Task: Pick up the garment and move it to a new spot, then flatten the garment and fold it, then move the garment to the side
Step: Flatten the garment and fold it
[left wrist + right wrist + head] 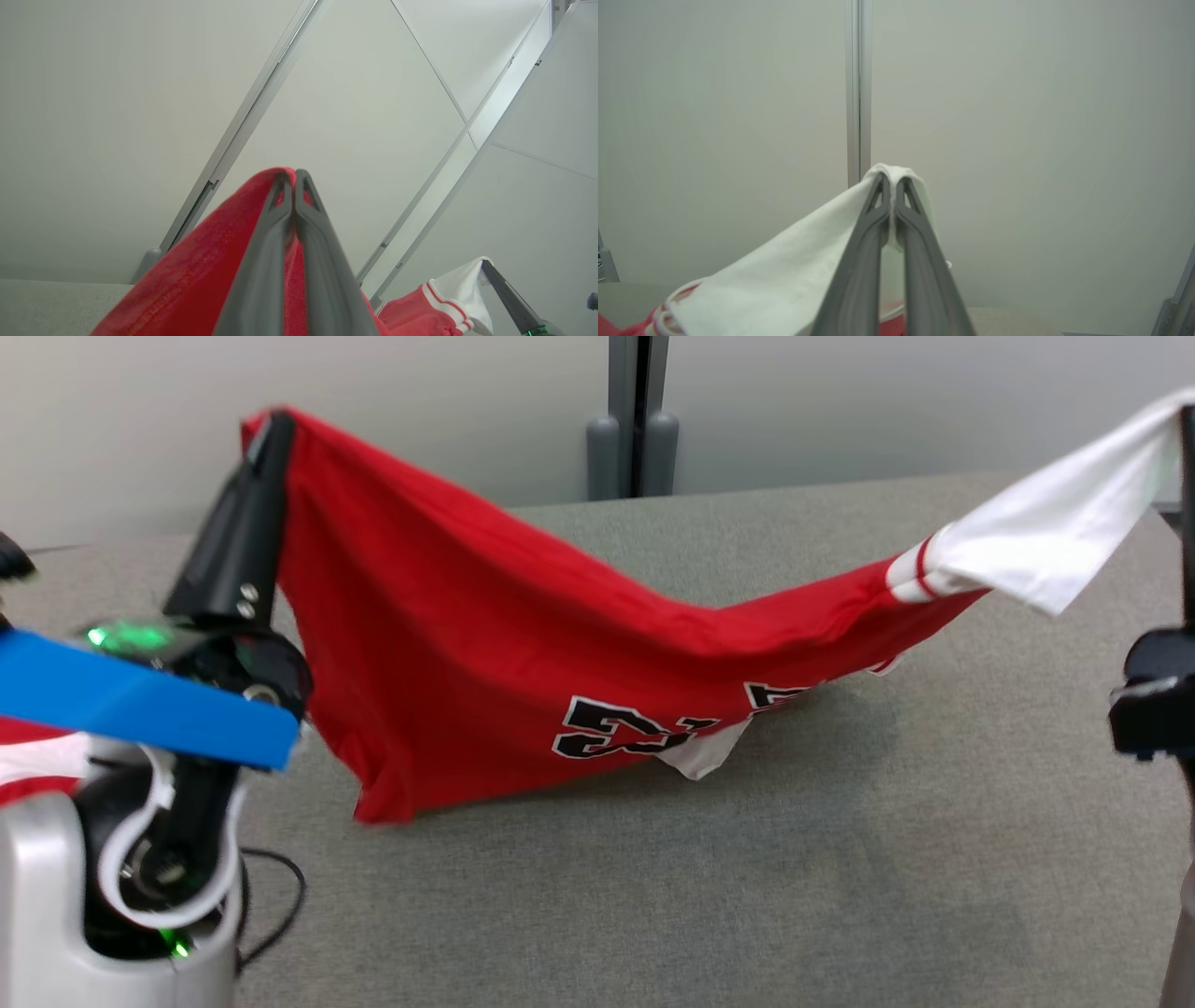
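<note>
One red garment [485,644], strung between two pincers, left pincer [271,429] clamped on a red corner at far left, right pincer [1187,420] clamped on the white sleeve at far right, middle sagging onto the grey desk [653,896], likely raised for spreading flat.

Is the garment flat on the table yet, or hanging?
Hanging: the garment sags between the left gripper and right gripper, both shut on it.

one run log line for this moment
left gripper shut on garment | right gripper shut on white sleeve | middle sags to table
</note>
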Robot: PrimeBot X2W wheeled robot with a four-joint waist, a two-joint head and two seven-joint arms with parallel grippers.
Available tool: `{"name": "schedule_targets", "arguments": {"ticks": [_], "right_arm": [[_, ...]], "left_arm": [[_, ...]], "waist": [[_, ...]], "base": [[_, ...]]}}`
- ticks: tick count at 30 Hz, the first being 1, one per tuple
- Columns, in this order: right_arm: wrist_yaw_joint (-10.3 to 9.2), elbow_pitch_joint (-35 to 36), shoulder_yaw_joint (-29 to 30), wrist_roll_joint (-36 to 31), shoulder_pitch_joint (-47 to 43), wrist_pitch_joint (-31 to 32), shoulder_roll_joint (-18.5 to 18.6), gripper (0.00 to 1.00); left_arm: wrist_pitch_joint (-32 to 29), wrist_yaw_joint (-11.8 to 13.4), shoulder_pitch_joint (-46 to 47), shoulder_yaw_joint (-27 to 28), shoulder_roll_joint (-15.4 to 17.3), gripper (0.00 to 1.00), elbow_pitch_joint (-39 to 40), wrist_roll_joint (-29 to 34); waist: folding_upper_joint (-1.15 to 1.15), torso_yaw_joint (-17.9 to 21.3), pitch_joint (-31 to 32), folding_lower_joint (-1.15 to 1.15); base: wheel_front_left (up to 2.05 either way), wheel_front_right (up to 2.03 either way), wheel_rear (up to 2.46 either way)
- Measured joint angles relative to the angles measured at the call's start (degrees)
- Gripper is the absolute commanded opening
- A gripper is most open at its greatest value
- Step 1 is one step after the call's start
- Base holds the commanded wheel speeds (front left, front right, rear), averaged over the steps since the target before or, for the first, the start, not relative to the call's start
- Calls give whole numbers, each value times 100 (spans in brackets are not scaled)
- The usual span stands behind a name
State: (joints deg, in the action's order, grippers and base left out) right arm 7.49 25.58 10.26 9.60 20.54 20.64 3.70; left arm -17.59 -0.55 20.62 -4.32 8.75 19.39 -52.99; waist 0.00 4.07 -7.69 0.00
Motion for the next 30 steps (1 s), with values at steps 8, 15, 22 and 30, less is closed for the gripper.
{"name": "schedule_targets", "arguments": {"ticks": [8, 15, 22, 30], "right_arm": [[0, -1084, -240, 479, 1494, 339, 293, 0], [0, -2877, -504, 734, 3540, -223, 460, 0], [1, -4060, -312, 505, 5573, -1908, 474, 0], [0, -4731, -374, 369, 6455, -2809, 651, 0]], "left_arm": [[-293, 283, 1356, 255, 403, 0, -679, 215], [93, 203, 3002, 434, 784, 0, -2012, 683], [886, -121, 4485, 347, 959, 0, -3091, 1201], [1887, -506, 5255, 180, 969, 0, -3666, 1456]], "waist": [[0, 248, -846, 1], [0, 402, -1736, 2], [0, 347, -2131, 2], [0, 420, -2152, 0]], "base": [[0, 0, 0], [0, 0, 0], [0, 0, 0], [0, 0, 0]]}}
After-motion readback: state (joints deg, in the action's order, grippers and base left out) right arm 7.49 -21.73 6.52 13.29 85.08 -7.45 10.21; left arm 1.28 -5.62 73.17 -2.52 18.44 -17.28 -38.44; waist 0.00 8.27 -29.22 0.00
